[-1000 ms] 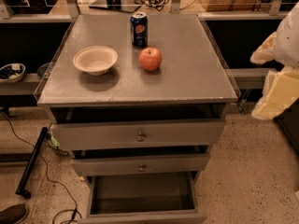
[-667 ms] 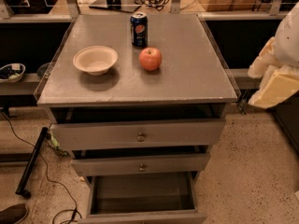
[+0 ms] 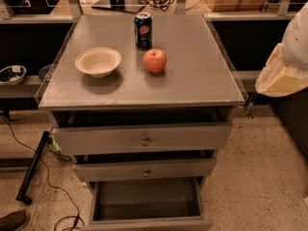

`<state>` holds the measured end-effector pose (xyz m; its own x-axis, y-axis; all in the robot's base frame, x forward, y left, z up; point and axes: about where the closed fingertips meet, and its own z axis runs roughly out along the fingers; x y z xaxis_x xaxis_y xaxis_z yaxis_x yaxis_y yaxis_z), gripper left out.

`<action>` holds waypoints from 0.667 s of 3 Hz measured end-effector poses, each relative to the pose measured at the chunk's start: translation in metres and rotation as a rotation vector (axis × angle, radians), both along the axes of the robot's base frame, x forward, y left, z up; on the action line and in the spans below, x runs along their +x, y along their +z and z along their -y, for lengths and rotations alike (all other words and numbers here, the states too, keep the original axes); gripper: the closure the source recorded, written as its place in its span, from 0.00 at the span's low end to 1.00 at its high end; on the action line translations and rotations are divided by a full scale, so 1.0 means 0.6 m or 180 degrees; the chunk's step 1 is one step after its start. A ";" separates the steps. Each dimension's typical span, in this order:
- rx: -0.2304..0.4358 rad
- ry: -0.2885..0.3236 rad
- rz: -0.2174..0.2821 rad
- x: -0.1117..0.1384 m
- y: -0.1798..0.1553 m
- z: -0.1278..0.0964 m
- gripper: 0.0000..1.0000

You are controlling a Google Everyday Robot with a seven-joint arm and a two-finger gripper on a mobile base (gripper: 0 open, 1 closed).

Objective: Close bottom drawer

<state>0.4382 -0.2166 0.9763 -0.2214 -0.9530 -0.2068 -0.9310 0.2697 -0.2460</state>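
Observation:
The grey cabinet has three drawers, all pulled out in steps. The bottom drawer [image 3: 144, 198] sticks out farthest at the lower edge of the camera view, and its deep plain box is empty. Only the top of its front panel [image 3: 144, 224] shows, and the knob is cut off. My gripper [image 3: 284, 78], a cream and white shape, hangs at the right edge beside the cabinet top. It is well above and to the right of the bottom drawer and touches nothing.
On the cabinet top [image 3: 202, 76] stand a white bowl [image 3: 98, 61], a red apple [image 3: 155, 60] and a blue soda can [image 3: 143, 30]. The top drawer [image 3: 144, 138] and middle drawer [image 3: 144, 170] are partly open. Cables and a black stand [image 3: 31, 170] lie on the floor at left.
My gripper has closed at the right edge of the view, staying at about the same height. The drawers and the tabletop objects have not moved.

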 end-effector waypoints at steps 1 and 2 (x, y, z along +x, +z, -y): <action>0.0061 -0.0041 0.0040 -0.004 -0.004 -0.007 1.00; 0.0236 -0.0133 -0.0052 -0.033 -0.061 -0.023 1.00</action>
